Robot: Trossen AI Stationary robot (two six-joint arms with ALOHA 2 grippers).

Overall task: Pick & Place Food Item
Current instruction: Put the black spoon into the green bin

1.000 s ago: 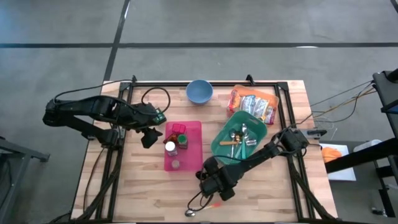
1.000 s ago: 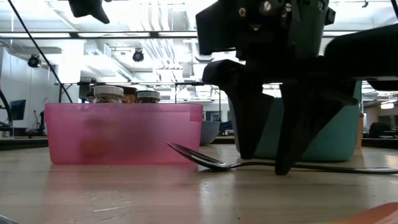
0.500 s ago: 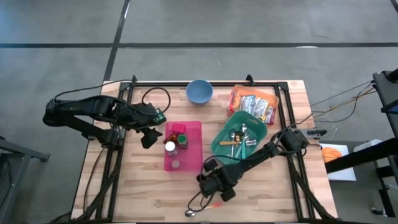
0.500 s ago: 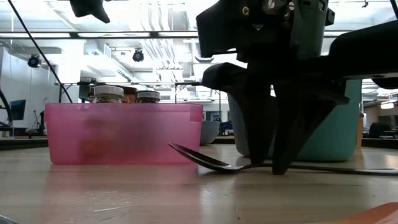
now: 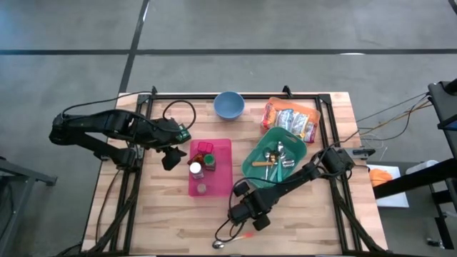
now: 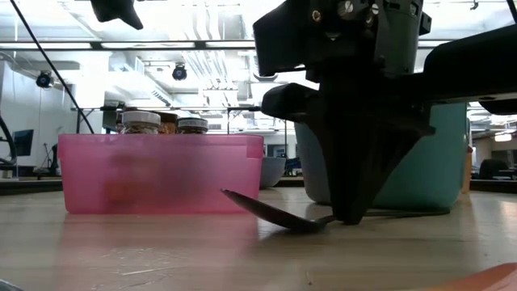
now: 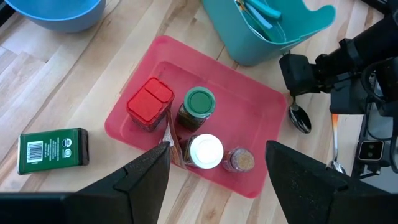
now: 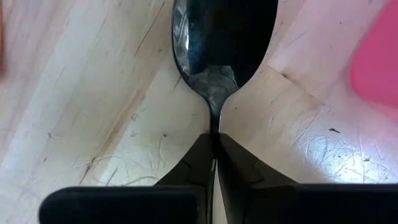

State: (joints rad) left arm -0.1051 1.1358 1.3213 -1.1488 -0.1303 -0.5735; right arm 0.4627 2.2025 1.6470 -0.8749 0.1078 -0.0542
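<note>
1. From above, your right claw [image 5: 243, 212] sits low on the tabletop [image 5: 171, 221], just in front of the teal bin [image 5: 251, 165] and beside the pink tray [image 5: 221, 171]. Your left claw [image 5: 170, 158] hangs beside the tray's other side. A blue bowl [image 5: 229, 104] and a bag of snacks [image 5: 290, 120] lie at the far edge.
2. At tabletop height, your right claw's fingers are pinched together on the neck of a spoon [image 6: 271, 213], whose bowl end tilts up toward the tray.
3. Through your left wrist camera, the fingers [image 7: 146, 177] stand apart, holding nothing, above the tray's jars [image 7: 199, 107]; a green box [image 7: 53, 149] lies outside it.
4. Through your right wrist camera, the fingertips [image 8: 202, 155] meet on the spoon's thin neck.
</note>
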